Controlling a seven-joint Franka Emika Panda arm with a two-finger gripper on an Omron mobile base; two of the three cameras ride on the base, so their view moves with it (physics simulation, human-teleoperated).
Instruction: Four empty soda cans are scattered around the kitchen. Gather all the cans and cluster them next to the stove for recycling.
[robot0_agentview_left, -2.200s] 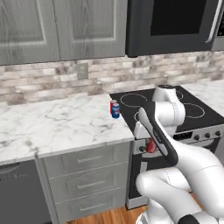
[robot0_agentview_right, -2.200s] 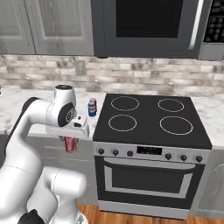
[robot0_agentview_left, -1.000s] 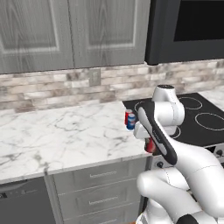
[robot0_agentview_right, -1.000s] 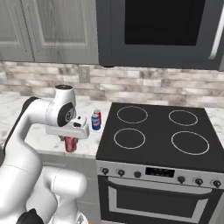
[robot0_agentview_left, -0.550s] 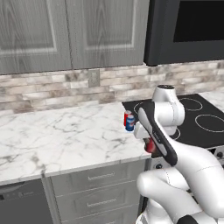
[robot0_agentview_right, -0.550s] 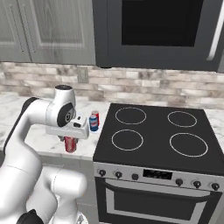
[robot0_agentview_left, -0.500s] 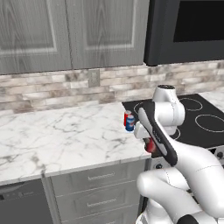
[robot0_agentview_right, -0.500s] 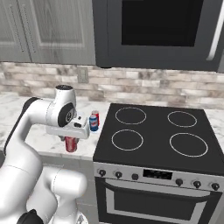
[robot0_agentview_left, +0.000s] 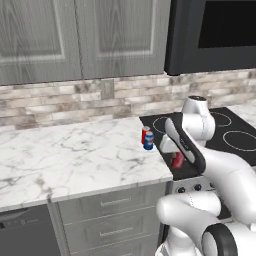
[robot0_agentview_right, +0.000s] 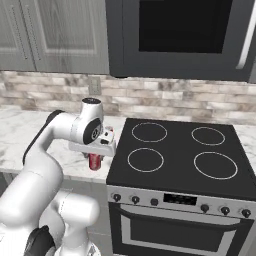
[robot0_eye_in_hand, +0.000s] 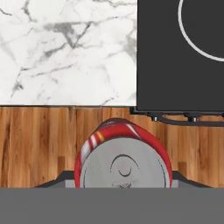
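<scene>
The robot's gripper (robot0_agentview_right: 95, 159) is closed around a red soda can (robot0_agentview_right: 95, 161), one dark finger on each side. In the hand view the can's (robot0_eye_in_hand: 123, 157) silver top sits right between the finger tips. The held can hangs in the air just past the front edge of the marble counter (robot0_agentview_left: 65, 155), close to the stove's (robot0_agentview_right: 175, 160) front left corner. Under it is the wood floor (robot0_eye_in_hand: 39, 140), not the counter.

Two more cans wait on the counter already. A blue soda can (robot0_agentview_left: 148, 141) and a second red can (robot0_agentview_left: 145, 133) stand touching each other near the counter's right edge, just beside the stove.

So I think this is the carrying step: a can is being brought to join the little group. Next, the arm likely needs to move the can back over the counter, away from the front edge. Then it should set it down upright near the other two, without bumping them, and only then let go.
</scene>
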